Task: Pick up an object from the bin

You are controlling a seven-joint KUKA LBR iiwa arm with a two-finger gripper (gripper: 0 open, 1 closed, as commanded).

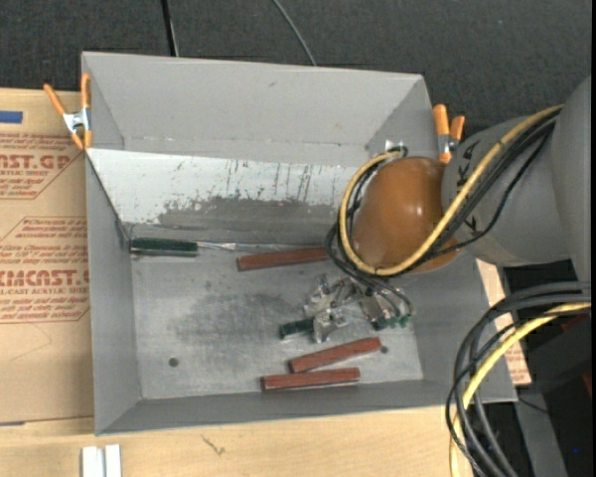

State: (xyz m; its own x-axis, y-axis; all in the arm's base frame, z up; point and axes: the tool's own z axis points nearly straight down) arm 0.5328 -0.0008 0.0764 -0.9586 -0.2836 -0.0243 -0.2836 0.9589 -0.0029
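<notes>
- Dark green, short and blocky, a small piece [298,330] lies on the floor of the bin [109,296], right of centre. It sits at the lower-left tip of the gripper [330,309], just beside it and perhaps touching.
- You cannot tell whether the gripper is released or clenched, because its metal parts bunch together under the orange cover [402,217]. A lift from here could come up with nothing.
- Because the piece sits off to 1 side rather than under the tool's middle, a grasp might catch only its end. It could then twist free or skid across the bare metal.
- 1 brown stick [335,354] lies just below the gripper, and a second stick [310,378] lies just below that. A descent could press on the nearer one and flip it.
- Looping cables [350,217] hang near the right wall, so a sideways move risks rubbing them on it.
- A third stick [283,258] and a dark green pen [164,248] lie well apart along the back wall, and you need not worry about them.
</notes>
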